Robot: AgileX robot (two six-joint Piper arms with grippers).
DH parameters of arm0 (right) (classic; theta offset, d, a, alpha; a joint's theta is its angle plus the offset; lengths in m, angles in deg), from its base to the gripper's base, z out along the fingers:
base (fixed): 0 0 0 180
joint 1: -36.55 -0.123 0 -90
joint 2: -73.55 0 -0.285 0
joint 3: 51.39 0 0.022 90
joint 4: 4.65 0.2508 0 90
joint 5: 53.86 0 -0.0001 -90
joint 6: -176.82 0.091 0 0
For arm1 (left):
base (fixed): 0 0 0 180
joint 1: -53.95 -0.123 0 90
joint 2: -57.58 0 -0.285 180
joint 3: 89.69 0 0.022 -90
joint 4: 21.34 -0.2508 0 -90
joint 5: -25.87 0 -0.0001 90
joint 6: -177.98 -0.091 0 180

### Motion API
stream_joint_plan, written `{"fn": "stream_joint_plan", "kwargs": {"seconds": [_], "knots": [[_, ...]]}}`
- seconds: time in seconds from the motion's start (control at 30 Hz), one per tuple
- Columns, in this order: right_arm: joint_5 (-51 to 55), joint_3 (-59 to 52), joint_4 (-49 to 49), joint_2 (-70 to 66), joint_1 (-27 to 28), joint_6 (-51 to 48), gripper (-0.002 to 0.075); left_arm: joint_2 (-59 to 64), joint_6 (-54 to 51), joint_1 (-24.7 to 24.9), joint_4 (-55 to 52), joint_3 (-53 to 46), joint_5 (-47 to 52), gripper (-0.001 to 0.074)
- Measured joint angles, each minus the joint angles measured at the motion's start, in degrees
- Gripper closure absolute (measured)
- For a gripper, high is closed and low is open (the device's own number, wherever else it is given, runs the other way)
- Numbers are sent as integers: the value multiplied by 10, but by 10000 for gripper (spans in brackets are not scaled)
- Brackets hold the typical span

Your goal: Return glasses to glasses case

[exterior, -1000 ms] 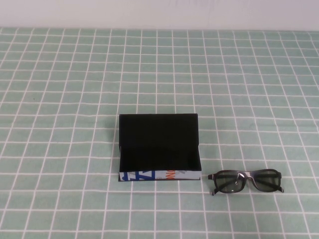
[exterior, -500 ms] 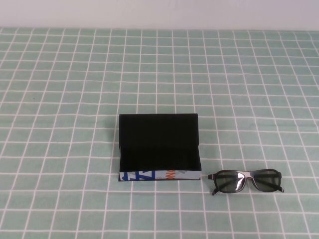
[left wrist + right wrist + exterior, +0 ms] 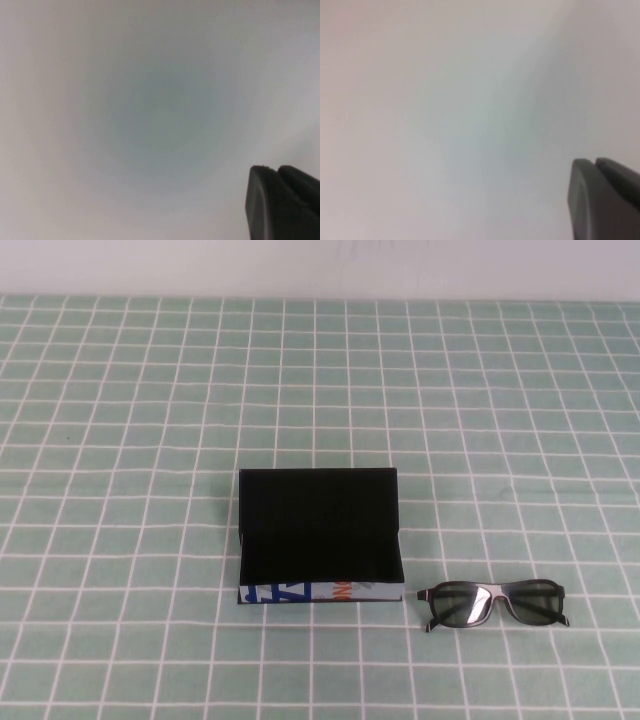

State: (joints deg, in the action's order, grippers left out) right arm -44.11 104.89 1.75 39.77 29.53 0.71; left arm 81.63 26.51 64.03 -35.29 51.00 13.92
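Note:
The glasses case (image 3: 318, 530) is a black box with a white printed front edge (image 3: 320, 592), standing mid-table in the high view. The glasses (image 3: 494, 604), with a dark frame and grey-green lenses, lie folded on the cloth just right of the case's front corner, apart from it. Neither arm shows in the high view. My left gripper (image 3: 276, 170) shows only in the left wrist view, its two dark fingers pressed together and empty against a blank pale surface. My right gripper (image 3: 594, 161) looks the same in the right wrist view, shut and empty.
A green tablecloth with a white grid (image 3: 150, 440) covers the table. A pale wall (image 3: 320, 265) runs along the far edge.

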Motion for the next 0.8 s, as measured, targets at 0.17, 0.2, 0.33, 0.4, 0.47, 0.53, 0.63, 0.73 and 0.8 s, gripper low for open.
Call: {"fn": "stream_joint_plan", "kwargs": {"seconds": [0.17,0.2,0.33,0.4,0.47,0.53,0.63,0.73,0.8], "knots": [[9,9,-48,-44,0,-4,739,6,3,0,-1,0,23,737],[6,9,-54,-50,0,-4,739,6,3,0,-1,1,23,737],[0,10,-64,-74,0,-4,739,6,23,0,0,1,28,737],[8,10,-84,-89,0,-4,739,6,35,0,0,1,45,737],[17,10,-132,-109,0,-10,739,6,37,0,0,1,78,737],[34,11,-208,-135,0,-15,739,6,32,0,0,1,126,737],[70,13,-318,-171,-9,-16,739,6,8,0,0,1,211,737],[110,16,-351,-204,-21,-18,739,8,-12,0,0,1,283,737],[151,20,-354,-223,-25,-18,739,15,-33,0,0,1,310,737]]}}
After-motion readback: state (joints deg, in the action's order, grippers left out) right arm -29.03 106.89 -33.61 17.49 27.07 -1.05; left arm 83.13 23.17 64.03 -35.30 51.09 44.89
